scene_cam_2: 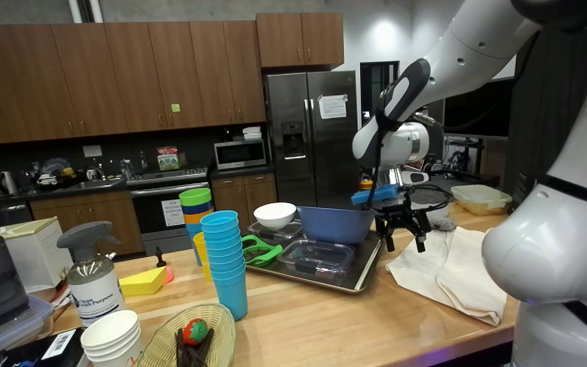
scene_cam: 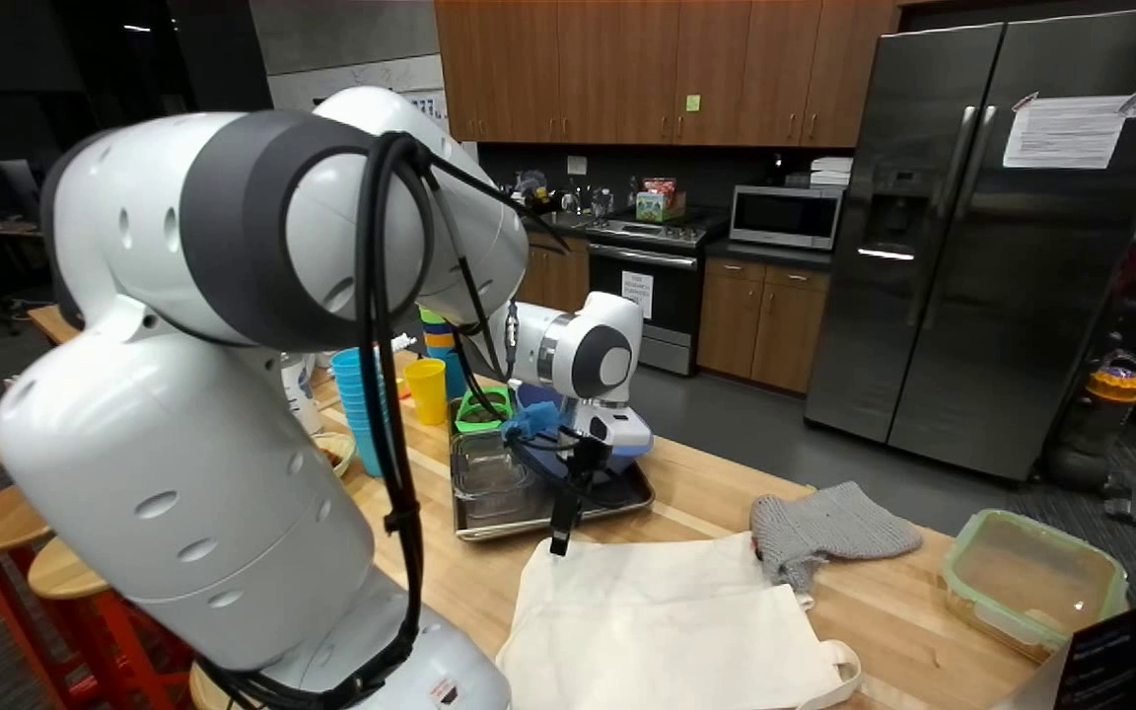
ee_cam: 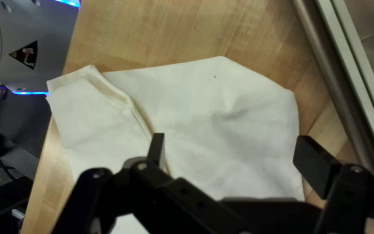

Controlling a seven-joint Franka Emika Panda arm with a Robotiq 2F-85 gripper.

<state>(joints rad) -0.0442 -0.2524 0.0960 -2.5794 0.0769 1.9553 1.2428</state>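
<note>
My gripper (ee_cam: 234, 154) is open and empty, its two black fingers wide apart in the wrist view. It points down above a cream cloth bag (ee_cam: 203, 97) that lies flat and partly folded on the wooden table. The bag also shows in both exterior views (scene_cam: 667, 631) (scene_cam_2: 469, 275), with a strap loop at one corner. The gripper hangs between the bag and the metal tray in both exterior views (scene_cam: 573, 518) (scene_cam_2: 405, 242). The metal tray (ee_cam: 339, 65) runs along the right side of the wrist view. A grey knitted cloth (scene_cam: 824, 532) lies beside the bag.
The tray (scene_cam_2: 357, 289) holds a blue basin (scene_cam_2: 337, 225), a clear plastic box (scene_cam_2: 319, 257), white bowls (scene_cam_2: 274, 214) and a green item (scene_cam_2: 263, 252). Stacked blue cups (scene_cam_2: 230, 275) and a wicker basket (scene_cam_2: 224, 326) stand nearby. A green-lidded container (scene_cam: 1031, 582) is at the far end.
</note>
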